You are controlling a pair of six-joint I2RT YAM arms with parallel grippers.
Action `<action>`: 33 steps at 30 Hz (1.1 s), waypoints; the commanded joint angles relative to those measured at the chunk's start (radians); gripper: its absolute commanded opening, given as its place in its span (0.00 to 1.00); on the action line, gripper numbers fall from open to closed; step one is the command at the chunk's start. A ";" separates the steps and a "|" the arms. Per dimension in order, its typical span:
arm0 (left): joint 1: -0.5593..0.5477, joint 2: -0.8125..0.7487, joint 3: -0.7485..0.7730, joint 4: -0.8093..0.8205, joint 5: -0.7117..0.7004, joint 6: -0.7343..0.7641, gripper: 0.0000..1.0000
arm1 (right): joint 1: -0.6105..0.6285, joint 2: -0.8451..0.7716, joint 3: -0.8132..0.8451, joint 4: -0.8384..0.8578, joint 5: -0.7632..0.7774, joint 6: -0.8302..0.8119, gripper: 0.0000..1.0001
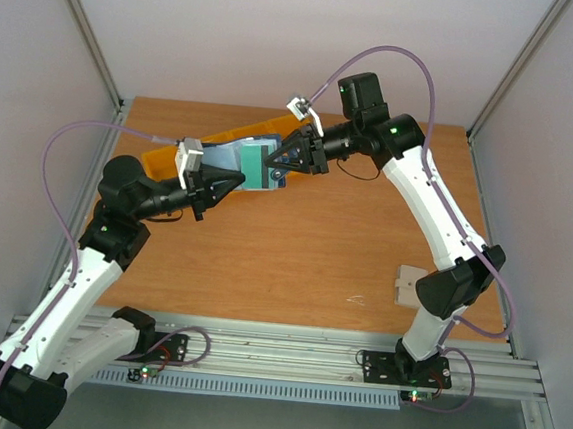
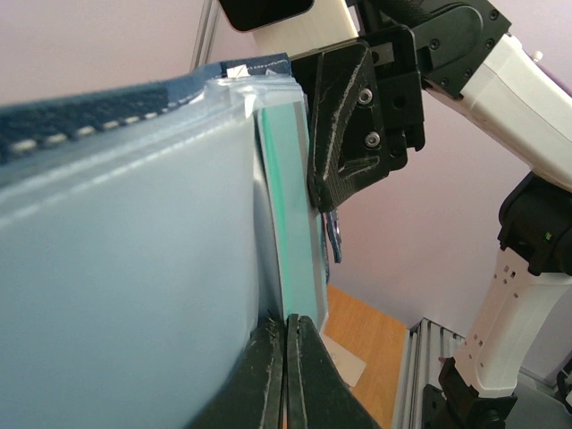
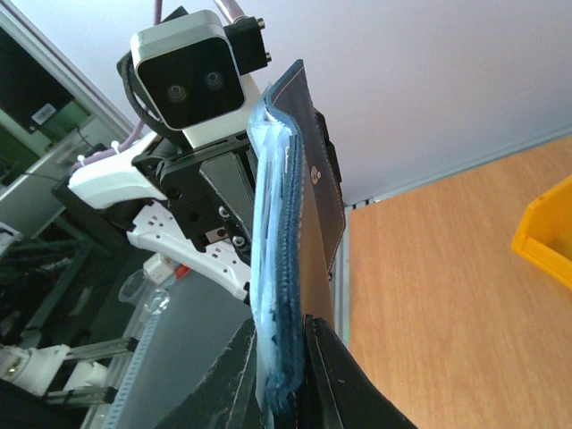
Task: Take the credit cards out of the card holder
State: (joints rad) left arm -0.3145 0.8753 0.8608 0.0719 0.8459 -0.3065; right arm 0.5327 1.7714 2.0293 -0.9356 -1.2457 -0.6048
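Note:
The dark navy card holder (image 1: 254, 158) is held open in the air above the back of the table, between my two grippers. My right gripper (image 1: 277, 164) is shut on its edge; in the right wrist view the jaws (image 3: 288, 357) pinch the blue stitched layers (image 3: 284, 223). My left gripper (image 1: 237, 179) is shut on the edge of a teal credit card (image 1: 258, 175). In the left wrist view the card (image 2: 293, 223) stands up from the closed jaws (image 2: 286, 326), beside the holder's pale clear pocket (image 2: 125, 268). Other cards are hidden.
A yellow bin (image 1: 167, 154) lies at the back left, right behind the held wallet, and shows in the right wrist view (image 3: 547, 231). A beige square pad (image 1: 408, 283) lies by the right arm's elbow. The cell's side walls stand close on both sides.

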 commanded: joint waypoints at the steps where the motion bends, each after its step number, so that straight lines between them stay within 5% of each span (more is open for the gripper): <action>1: -0.001 -0.001 -0.017 0.139 0.006 -0.012 0.00 | 0.005 0.037 0.028 -0.030 -0.093 0.022 0.15; 12: 0.006 -0.042 -0.066 0.165 -0.004 -0.072 0.00 | 0.006 -0.058 -0.110 0.000 -0.066 0.021 0.39; 21: 0.037 -0.060 -0.091 0.183 0.053 -0.142 0.00 | 0.001 -0.097 -0.134 -0.055 -0.028 0.013 0.05; 33: 0.074 -0.053 -0.098 0.207 0.171 -0.231 0.00 | 0.001 -0.146 -0.162 -0.022 -0.042 0.055 0.01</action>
State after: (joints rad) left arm -0.2630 0.8303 0.7700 0.2062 0.9672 -0.5098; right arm 0.5453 1.6894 1.8812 -0.9668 -1.2461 -0.5953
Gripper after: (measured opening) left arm 0.008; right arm 0.074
